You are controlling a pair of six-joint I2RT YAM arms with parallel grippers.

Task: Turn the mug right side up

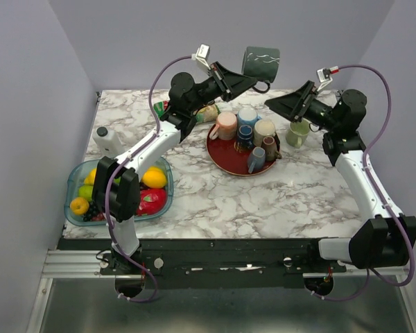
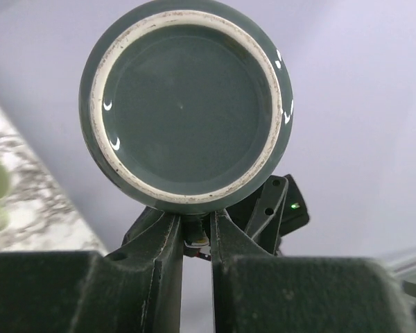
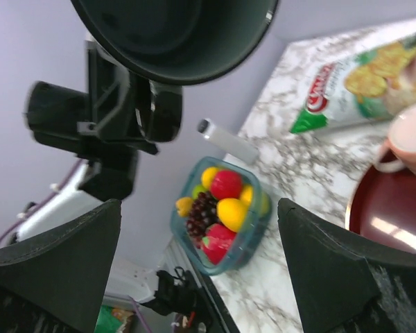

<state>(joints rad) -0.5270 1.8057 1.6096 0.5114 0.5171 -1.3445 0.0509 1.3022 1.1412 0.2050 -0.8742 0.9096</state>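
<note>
Mug in the air over the table's far edge, handle clamped in left gripper. Mouth points toward right gripper, which is nearer the rim, fingers wide apart.

The dark green ceramic mug hangs in open air. Below, a round red tray crowded with ceramic mugs blocks the middle; bare marble tabletop lies in front.

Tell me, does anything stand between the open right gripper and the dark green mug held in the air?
Nothing visible does. The dark green mug hangs in the left gripper, above the table, and only open air lies between it and the right gripper.
</note>
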